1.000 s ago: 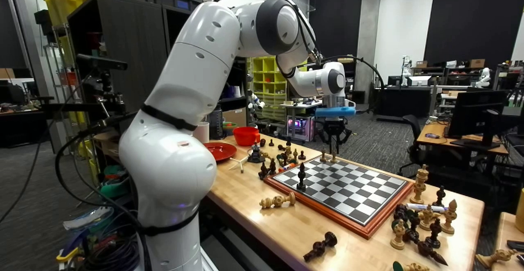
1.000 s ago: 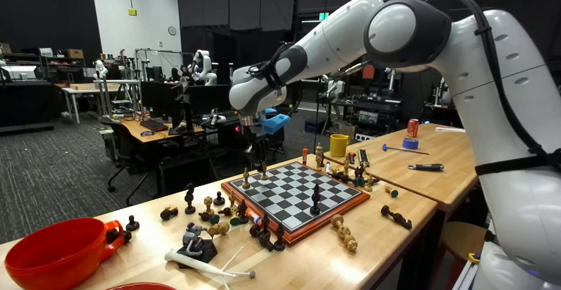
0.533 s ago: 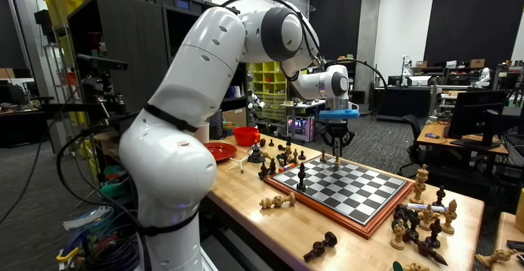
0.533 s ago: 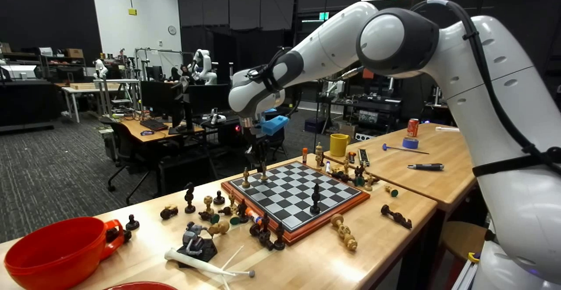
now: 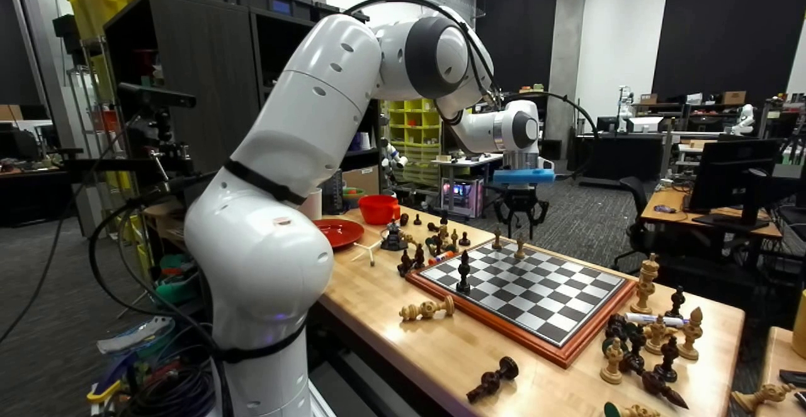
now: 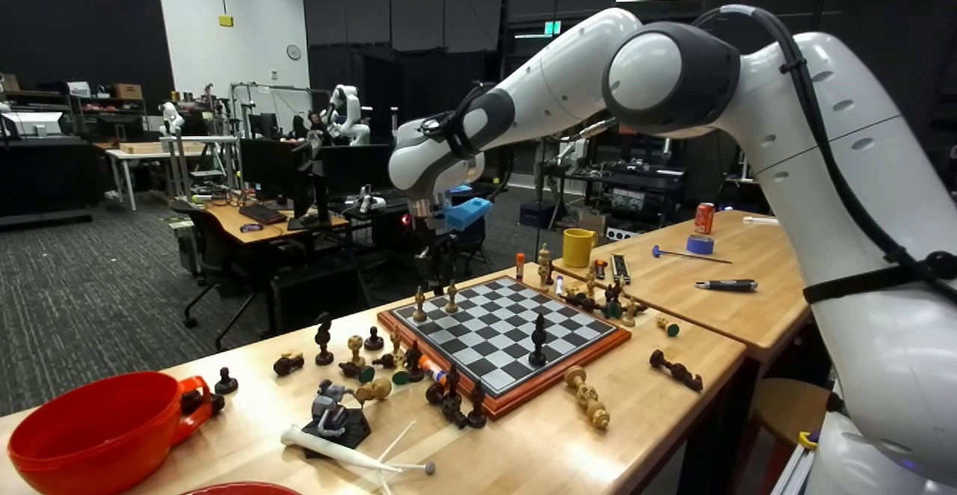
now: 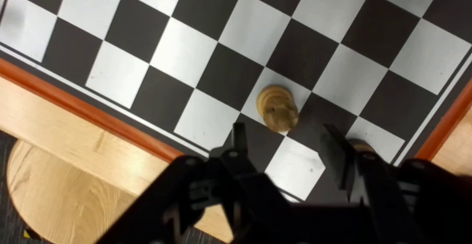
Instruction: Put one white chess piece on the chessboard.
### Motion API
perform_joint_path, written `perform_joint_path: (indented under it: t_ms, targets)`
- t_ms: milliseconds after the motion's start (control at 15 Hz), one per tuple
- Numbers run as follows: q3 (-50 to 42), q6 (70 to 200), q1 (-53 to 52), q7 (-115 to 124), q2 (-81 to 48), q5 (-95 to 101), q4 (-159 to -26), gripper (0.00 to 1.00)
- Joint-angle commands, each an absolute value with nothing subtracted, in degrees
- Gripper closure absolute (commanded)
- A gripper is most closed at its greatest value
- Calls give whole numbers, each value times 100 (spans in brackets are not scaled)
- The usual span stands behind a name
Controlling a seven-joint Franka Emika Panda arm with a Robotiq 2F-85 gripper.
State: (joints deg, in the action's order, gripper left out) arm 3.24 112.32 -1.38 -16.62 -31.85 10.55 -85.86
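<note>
1. Gripper [image 7: 284, 139], black. Fingers [image 7: 240, 137] spread well apart, lower centre and lower right of the wrist view. Empty, with squares visible through the gap.
2. White chess piece [image 7: 276, 104], pale wood. Upright on a white square, just right of centre in the wrist view. Apart from the finger on either side; just below the gripper in both exterior views.
3. Chessboard [image 7: 184, 52], black and white checks, reddish-brown frame. Across the upper part of the wrist view; right of centre on the tabletop [image 5: 371, 285] in an exterior view.
4. Second pale piece [image 5: 497, 239]. Upright on the board, left of the white chess piece in both exterior views; mostly hidden behind the finger at lower right of the wrist view.
5. Dark chess piece [image 5: 464, 272]. Upright, at left of the board in an exterior view.
6. Lying pale piece [image 6: 587, 398]. On its side just beside the board's edge, lower right of an exterior view.
7. Red bowl [image 6: 97, 469]. Lower left of the same view.
8. Yellow mug [image 6: 574, 247]. Above the board there, right of centre.
</note>
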Motion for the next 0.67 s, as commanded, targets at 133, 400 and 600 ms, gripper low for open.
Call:
perform_joint_path:
  t_ms: [133,400,600]
  targets:
    - [312,11119,-96,-1457,-1957,800,-9217,2]
    - [262,11222,15,-1074,-770,389,-10096,0]
    - [206,11209,28,-871,193,95,-10918,0]
